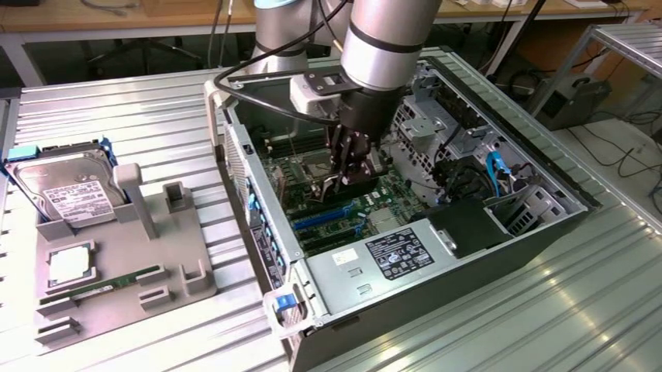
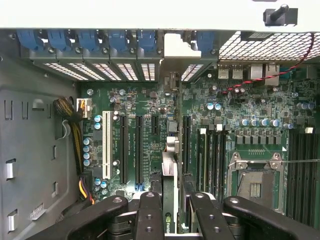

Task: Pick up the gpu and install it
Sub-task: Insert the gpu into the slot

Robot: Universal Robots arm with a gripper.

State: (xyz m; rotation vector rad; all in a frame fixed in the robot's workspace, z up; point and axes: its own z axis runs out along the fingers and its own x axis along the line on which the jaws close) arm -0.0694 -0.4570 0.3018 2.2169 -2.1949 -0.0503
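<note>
Exterior view: the gripper (image 1: 349,161) reaches inside the open grey metal computer case (image 1: 435,310), partly closed on the thin flat black gpu card (image 1: 357,180), just above the green motherboard (image 1: 331,217).

Wrist view: its fingers (image 2: 150,215) clamp the card (image 2: 169,200) edge-on among the long black expansion slots (image 2: 139,150). I cannot tell whether it is seated.

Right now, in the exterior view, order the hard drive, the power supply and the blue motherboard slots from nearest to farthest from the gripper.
From the gripper, holding the gpu:
1. Blue motherboard slots, beside it inside the case.
2. Power supply, inside, toward the camera.
3. Hard drive, outside, on the grey tray at the exterior view's left.
</note>
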